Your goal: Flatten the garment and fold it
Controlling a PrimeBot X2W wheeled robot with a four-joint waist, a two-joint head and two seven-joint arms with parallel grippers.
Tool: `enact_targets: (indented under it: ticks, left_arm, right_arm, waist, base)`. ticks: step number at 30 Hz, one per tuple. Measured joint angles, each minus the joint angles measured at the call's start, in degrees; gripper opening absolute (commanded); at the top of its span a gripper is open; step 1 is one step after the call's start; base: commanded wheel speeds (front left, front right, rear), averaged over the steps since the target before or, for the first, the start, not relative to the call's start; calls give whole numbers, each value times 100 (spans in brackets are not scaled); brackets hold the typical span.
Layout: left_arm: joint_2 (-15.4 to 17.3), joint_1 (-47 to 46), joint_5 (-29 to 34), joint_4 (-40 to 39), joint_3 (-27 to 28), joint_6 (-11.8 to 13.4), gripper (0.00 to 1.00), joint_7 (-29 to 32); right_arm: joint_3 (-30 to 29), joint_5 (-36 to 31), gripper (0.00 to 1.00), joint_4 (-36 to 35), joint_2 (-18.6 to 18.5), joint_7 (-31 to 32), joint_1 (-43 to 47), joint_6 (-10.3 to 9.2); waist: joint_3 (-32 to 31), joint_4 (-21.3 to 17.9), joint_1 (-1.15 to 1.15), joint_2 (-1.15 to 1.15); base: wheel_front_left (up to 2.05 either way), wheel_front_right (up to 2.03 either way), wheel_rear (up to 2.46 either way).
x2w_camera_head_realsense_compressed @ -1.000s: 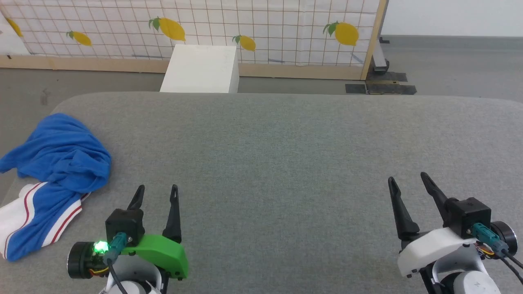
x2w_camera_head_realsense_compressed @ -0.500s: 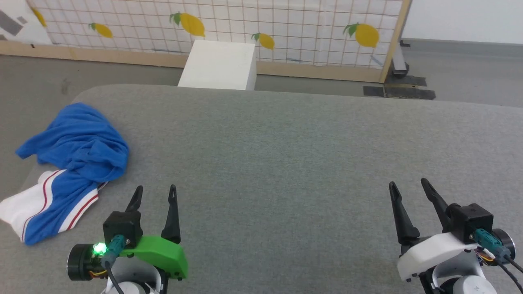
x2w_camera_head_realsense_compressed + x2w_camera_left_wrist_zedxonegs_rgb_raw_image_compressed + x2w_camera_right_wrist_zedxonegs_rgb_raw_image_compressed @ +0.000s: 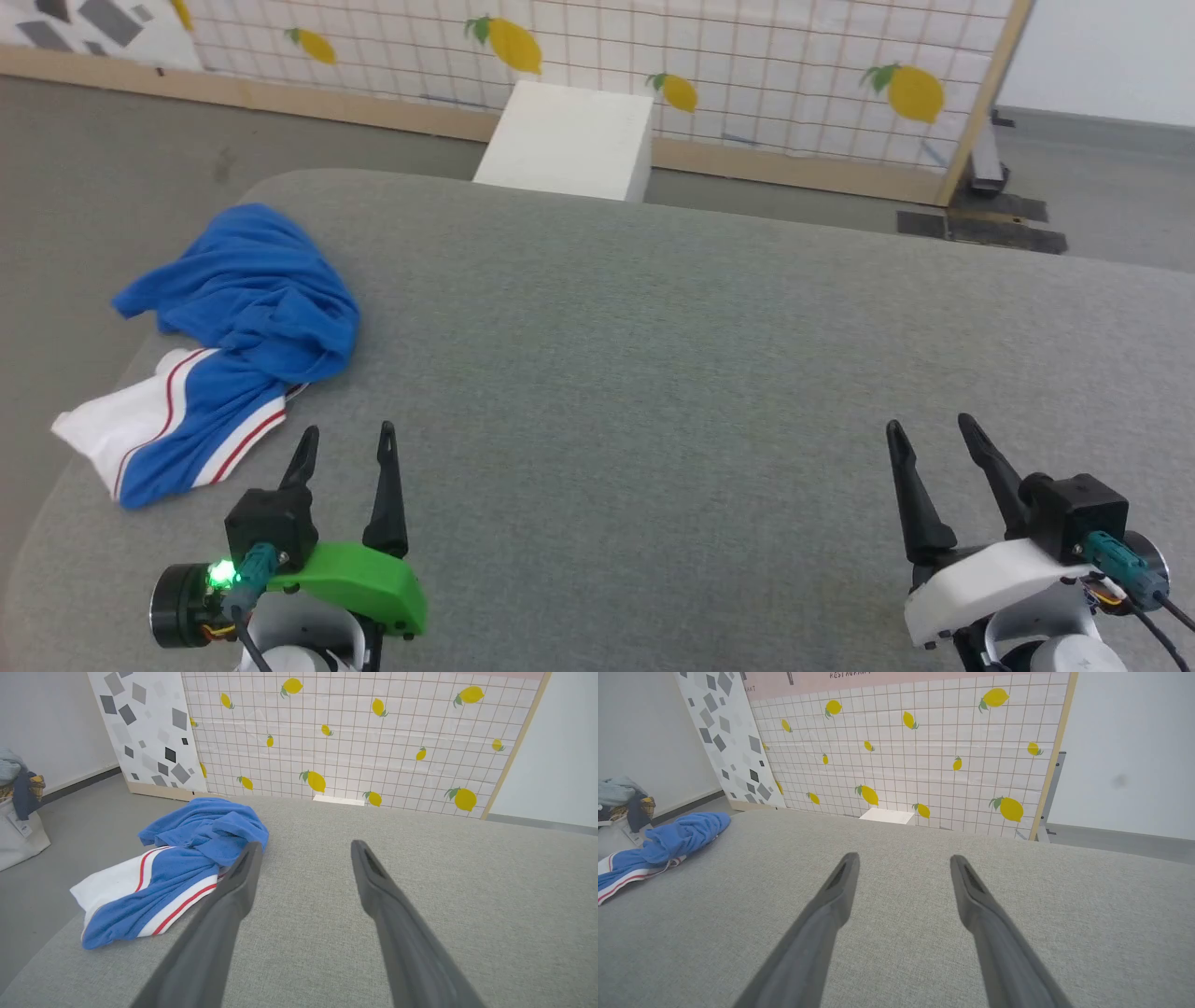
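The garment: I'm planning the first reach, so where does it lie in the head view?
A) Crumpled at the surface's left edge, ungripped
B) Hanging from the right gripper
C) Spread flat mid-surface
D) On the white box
A: the garment lies bunched at the left edge of the grey surface, just ahead and to the left of the left gripper, whose jaws stand open and empty.

grey padded table (image 3: 709, 355) | white box (image 3: 569, 140) behind | lemon-print grid panel (image 3: 747, 56) | bag (image 3: 18, 826) on floor
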Motion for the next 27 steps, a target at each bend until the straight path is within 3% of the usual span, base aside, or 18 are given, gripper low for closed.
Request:
enact_targets:
  ticks: [27]
  left_arm:
    - [0,59,-146,104,29,111,100,-311]
  right_arm:
    - [176,349,100,252,1,-312,14,0]
  waist:
    - [24,902,0,0]
  base:
    - [0,0,0]
